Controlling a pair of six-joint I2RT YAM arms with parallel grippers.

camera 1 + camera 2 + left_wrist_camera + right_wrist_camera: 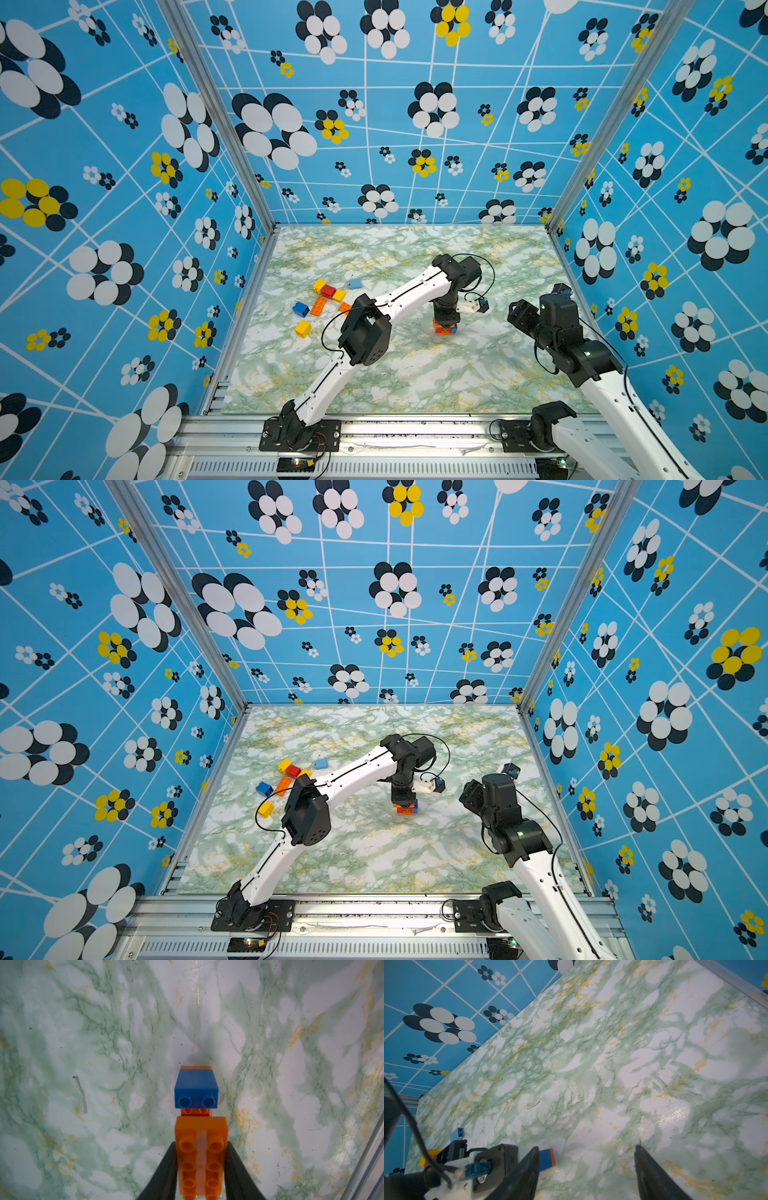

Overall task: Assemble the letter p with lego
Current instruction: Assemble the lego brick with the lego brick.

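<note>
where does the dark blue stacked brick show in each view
In a top view: blue brick mid-table.
In a top view: same spot.
Left wrist: just beyond the held orange brick.
Right wrist: peeking past the left pincer.
Shared landmark: the orange base under it.

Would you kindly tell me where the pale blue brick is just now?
In both top views the pale blue brick lies alone on the table, just right of the red brick, beyond the left arm.
</note>
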